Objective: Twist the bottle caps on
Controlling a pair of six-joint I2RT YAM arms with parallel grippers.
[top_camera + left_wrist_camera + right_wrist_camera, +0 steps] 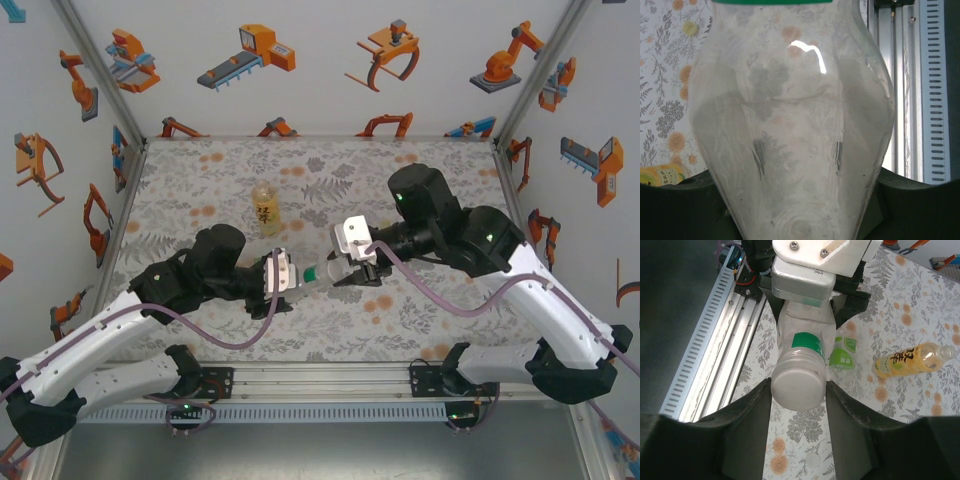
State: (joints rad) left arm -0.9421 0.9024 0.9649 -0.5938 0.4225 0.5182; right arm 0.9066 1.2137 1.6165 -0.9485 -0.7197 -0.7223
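Left claw pinches the clear plastic bottle, likely light and squashable, by its body; right claw clamps its whitish round screw cap, probably slick, best held at the rim.

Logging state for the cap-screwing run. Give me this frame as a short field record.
clear bottle: held sideways above the table, green label band near the neck
left gripper: shut on the clear bottle's body
bottle cap: whitish, on the clear bottle's neck
right gripper: shut on the bottle cap, one finger on each side
cap tightness: cannot tell
amber bottle: upright on the table, beyond both grippers, untouched
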